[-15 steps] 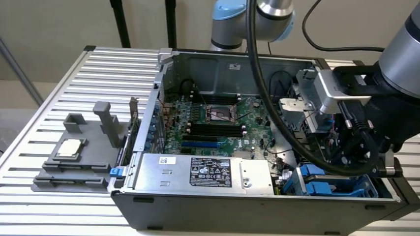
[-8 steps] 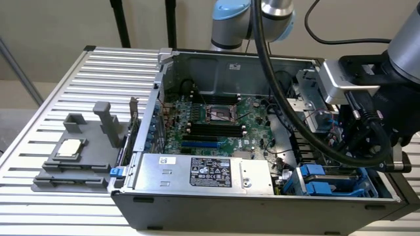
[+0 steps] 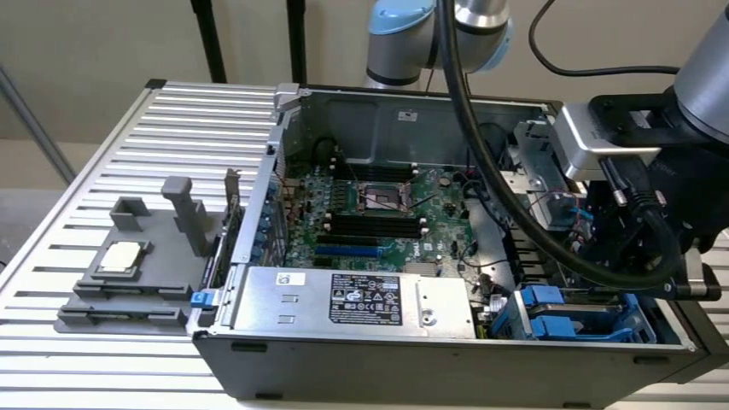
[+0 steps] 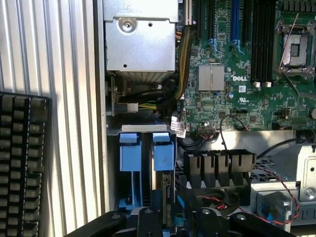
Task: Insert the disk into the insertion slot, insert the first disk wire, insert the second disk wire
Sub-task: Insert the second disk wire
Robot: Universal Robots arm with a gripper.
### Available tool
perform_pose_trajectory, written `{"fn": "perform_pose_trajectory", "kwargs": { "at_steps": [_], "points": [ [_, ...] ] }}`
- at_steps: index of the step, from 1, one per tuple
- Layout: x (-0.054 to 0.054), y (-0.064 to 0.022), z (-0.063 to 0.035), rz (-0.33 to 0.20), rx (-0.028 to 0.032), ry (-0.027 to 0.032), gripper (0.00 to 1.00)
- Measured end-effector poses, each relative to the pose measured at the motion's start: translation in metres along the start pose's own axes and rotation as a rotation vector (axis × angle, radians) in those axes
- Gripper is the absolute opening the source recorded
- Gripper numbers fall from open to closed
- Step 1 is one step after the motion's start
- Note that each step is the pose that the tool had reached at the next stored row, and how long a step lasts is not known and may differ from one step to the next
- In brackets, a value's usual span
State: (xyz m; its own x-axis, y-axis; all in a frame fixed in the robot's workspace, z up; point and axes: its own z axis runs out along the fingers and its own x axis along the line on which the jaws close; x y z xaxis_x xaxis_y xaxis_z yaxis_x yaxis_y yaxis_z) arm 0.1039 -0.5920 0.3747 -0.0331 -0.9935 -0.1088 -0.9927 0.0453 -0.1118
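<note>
The gripper (image 3: pixel 638 256) was seen from the exterior view as a black mass over the near corner of the open computer case (image 3: pixel 456 367), on that view's right, with a thick black cable (image 3: pixel 513 205) crossing in front of it. Its tips were hidden there and cut off at the frame edge in the wrist view (image 4: pixel 177 221), so whether it was open or closed on anything could not be told. The insertion slot (image 4: pixel 124 197) lay directly beneath it, largely covered. Two blue clips (image 4: pixel 130 150) were counted side by side at the slot's end. Beneath one of them a thin, dark, edge-on body, taken to be the disk (image 4: pixel 167 195), stood inside the slot; its label could not be made out. One power supply box (image 3: pixel 353 301) lay just beside the slot, and one motherboard (image 3: pixel 376 213) beyond it. One keyboard (image 4: pixel 22 168) was cut off at the frame edge. One grey fixture (image 3: pixel 137 273) sat on the ribbed table (image 3: pixel 171 120), close beside the case.
</note>
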Motion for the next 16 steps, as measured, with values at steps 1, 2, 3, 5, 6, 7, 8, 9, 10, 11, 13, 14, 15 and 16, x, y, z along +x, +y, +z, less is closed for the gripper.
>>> {"fn": "perform_pose_trajectory", "kwargs": {
  "at_steps": [1,2,3,5,6,7,8,9,10,11,13,14,15,16],
  "points": [
    [-0.0003,0.0,0.0,0.0,0.0,0.0,0.33],
    [-0.0006,0.0,0.0001,0.0,0.0,0.0,0.33],
    [-0.001,-0.0002,0.0002,0.0,0.0,-0.0001,0.33],
    [-0.0021,-0.0013,0.0004,0.0,0.0,-0.0001,0.33],
    [-0.0028,-0.0023,0.0006,0.0,0.0,-0.0001,0.33],
    [-0.0036,-0.0033,0.0007,0.0,0.0,0.0,0.33],
    [-0.0038,-0.0043,0.0009,0.0,0.0,-0.0001,0.33],
    [-0.0039,-0.0052,0.001,0.0,0.0,-0.0001,0.33],
    [-0.0041,-0.0061,0.0011,0.0,0.0,-0.0001,0.33],
    [-0.0042,-0.0067,0.0013,0.0,0.0,-0.0001,0.33],
    [-0.0044,-0.0076,0.0016,0.0,0.0,0.0,0.33],
    [-0.0045,-0.0078,0.0019,0.0,0.0,-0.0002,0.33],
    [-0.0047,-0.0078,0.0023,0.0,0.0,-0.0003,0.33],
    [-0.0051,-0.0078,0.0025,0.0,0.0,-0.0001,0.33]
  ]
}}
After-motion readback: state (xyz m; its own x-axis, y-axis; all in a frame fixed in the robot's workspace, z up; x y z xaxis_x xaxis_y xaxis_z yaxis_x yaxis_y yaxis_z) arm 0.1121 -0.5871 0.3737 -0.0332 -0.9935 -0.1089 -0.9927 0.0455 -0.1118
